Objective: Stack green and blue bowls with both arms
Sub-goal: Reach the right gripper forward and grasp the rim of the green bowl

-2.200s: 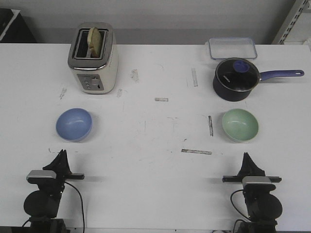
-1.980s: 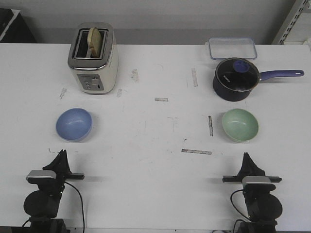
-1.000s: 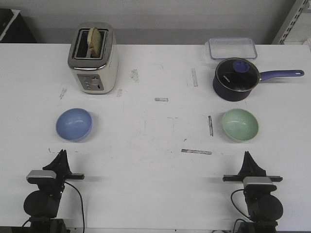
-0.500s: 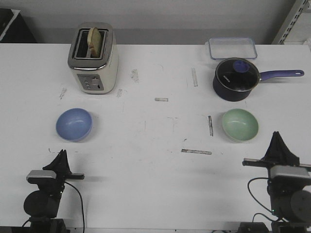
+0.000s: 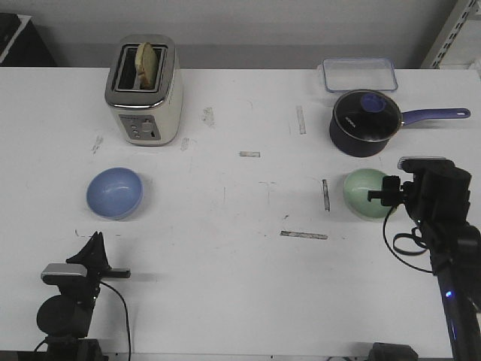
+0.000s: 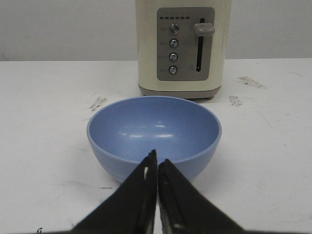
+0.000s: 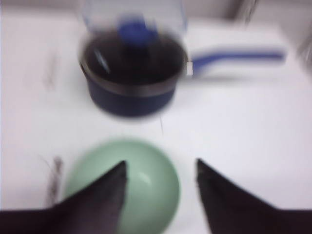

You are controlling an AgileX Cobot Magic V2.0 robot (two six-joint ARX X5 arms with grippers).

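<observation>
The blue bowl [image 5: 114, 192] sits on the white table at the left, in front of the toaster; it fills the middle of the left wrist view [image 6: 154, 132]. My left gripper [image 6: 157, 163] is shut and empty, low at the table's front edge [image 5: 95, 242], short of the bowl. The green bowl [image 5: 364, 192] sits at the right; the right arm [image 5: 436, 197] covers its right side. My right gripper [image 7: 161, 168] is open, raised above the green bowl [image 7: 146, 187], one finger over the bowl's inside, the other past its rim. That view is blurred.
A cream toaster [image 5: 144, 90] with toast stands at the back left. A dark blue saucepan [image 5: 365, 122] with a long handle stands right behind the green bowl, and a clear plastic box [image 5: 359, 74] lies behind it. Short tape marks dot the table's middle.
My right arm has risen from the front edge and swung forward over the green bowl, and its gripper has opened. The left arm and both bowls have not moved.
</observation>
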